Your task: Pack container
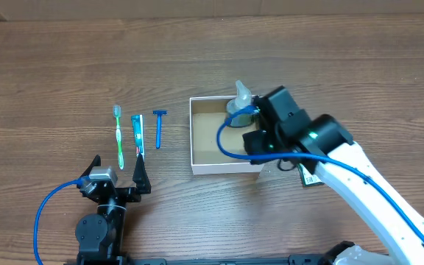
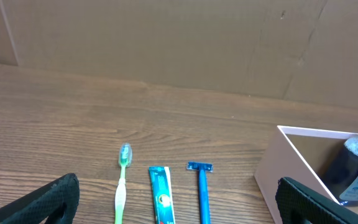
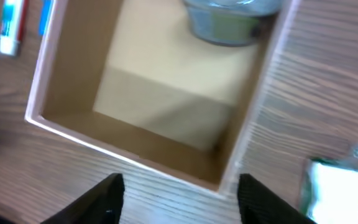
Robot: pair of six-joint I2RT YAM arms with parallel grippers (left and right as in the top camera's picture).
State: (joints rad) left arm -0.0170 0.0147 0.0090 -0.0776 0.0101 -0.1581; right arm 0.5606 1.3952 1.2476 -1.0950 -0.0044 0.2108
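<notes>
Worktop (image 1: 50,88): brown wood-grain surface, with items listed from its left edge to its right.

1. Left tool (image 1: 116,171): black, two-fingered, near the front left corner. It is released, with the jaws spread wide and nothing between them.
2. Green-and-white plastic toothbrush (image 1: 119,136): lies flat just beyond the left tool, head toward the far edge.
3. Blue-and-white toothpaste tube (image 1: 138,134): lies flat just beside the toothbrush and parallel to it.
4. Blue plastic disposable razor (image 1: 159,127): lies flat just beside the tube, head toward the far edge.
5. Square shallow cardboard container (image 1: 219,167): white walls and rim, brown inside, open-topped. It sits near the middle of the worktop, close to the razor's right but apart from it.
6. Clear plastic bottle with dark blue contents (image 1: 240,99): stands inside the container, in its far right corner.
7. Right tool (image 3: 180,186): black, released, with the jaws apart and nothing held. It hangs over the container's front right corner.
8. Small green-and-white packet (image 1: 309,175): lies on the worktop just right of the container, partly under the right arm. It is too blurred to identify.
</notes>
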